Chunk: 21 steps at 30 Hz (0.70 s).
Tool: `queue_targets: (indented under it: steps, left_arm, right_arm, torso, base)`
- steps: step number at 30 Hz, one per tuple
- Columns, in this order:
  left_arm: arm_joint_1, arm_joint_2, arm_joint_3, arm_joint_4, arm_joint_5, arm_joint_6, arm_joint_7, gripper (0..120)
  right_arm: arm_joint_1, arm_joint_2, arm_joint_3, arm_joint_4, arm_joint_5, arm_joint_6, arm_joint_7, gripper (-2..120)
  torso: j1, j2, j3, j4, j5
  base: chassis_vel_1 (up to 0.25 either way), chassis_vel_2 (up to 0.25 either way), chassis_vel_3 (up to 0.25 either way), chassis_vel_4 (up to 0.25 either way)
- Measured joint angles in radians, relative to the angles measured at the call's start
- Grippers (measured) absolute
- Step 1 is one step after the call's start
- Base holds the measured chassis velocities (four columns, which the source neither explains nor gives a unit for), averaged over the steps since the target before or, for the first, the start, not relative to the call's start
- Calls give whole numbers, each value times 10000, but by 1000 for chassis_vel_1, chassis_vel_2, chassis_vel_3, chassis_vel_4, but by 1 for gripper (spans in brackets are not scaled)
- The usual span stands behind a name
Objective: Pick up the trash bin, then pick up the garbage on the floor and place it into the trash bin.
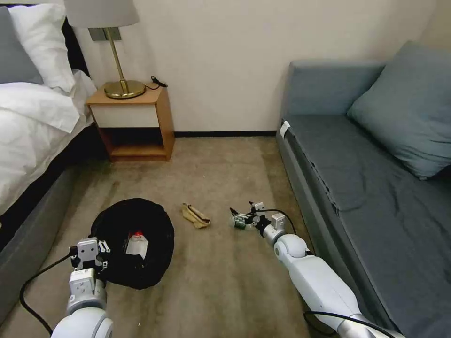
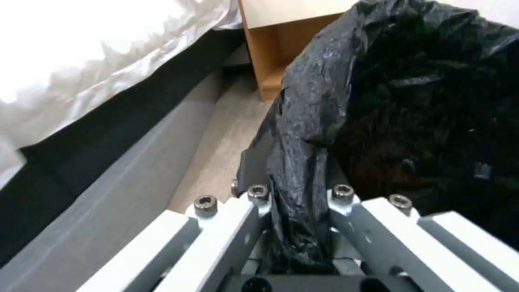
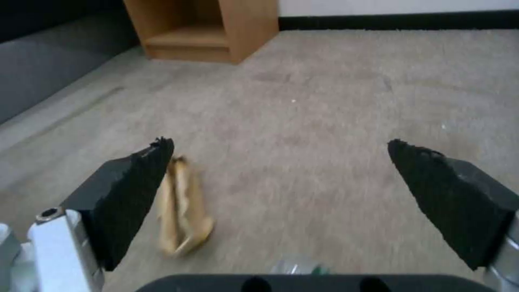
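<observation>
Our left tool (image 1: 96,263) sits low at the near rim of the trash bin (image 1: 134,241), clamped on its black bag (image 2: 303,170); a red-and-white packet (image 1: 137,244) lies inside. Right tool (image 1: 240,219) is down w/ pads (image 3: 138,194) apart over the small bottle (image 1: 238,222). Tan paper (image 1: 196,217) lies just to its left, btwn tool and bin, long axis running away from us. Left arm is nearer.

Glossy crinkled plastic (trash bin (image 1: 133,242))
</observation>
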<state>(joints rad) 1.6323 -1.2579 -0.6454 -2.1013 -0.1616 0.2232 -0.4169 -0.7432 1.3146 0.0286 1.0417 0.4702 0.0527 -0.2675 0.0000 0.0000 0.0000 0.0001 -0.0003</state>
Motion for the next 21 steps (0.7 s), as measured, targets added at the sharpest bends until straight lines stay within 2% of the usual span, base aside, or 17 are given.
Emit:
queue_targets:
  steps: [14, 19, 21]
  left_arm:
    - [-115, 141, -24, 182, -74, -3, 38, 4]
    - [-127, 186, -26, 225, -78, -2, 55, 4]
    - [-144, 202, -51, 252, -80, -2, 59, 4]
  right_arm:
    - [-140, -546, -1330, 172, -1230, 125, -550, 100]
    - [247, -967, -2100, 450, -1799, -23, -961, 100]
    - [479, -1376, -2637, 747, -1954, -300, -1237, 100]
  torso:
    - [1, 0, 2, -3, 4]
    - [1, 0, 2, 0, 4]
    - [0, 0, 0, 0, 3]
  base:
    - [-208, 211, 203, -209]
    - [-85, 93, 89, -79]
    - [27, -1, 2, 16]
